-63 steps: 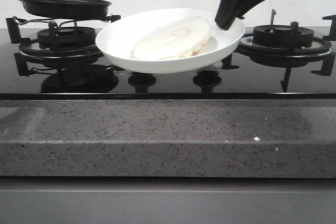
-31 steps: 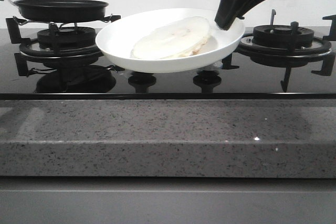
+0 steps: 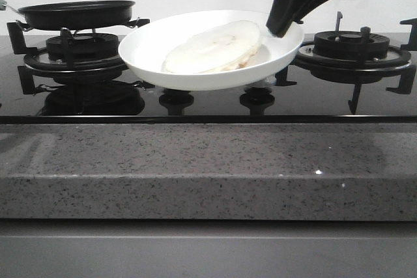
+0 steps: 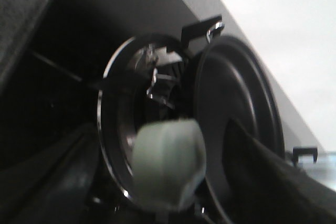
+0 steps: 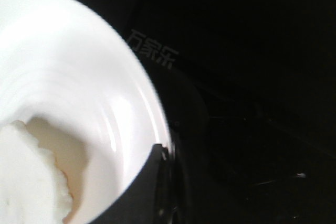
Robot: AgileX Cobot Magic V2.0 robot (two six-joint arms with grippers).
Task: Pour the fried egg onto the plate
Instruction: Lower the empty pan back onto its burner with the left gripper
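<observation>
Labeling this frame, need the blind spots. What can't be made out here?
- Left claw: out of frame in the front view; the left wrist view shows only a blurred pale handle near the frying pan, so no grip can be read.
- Right claw: closure on the plate rim not readable; the dark finger shows only one side.
- Fried egg: yolk not visible, only a pale face.
- Plate underside: hidden by its own body.

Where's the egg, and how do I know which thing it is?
Look at the black stove top, between its two burners. The right gripper holds a wide white plate there, and the fried egg lies inside it. It is the pale floppy disc, unlike the black frying pan.
</observation>
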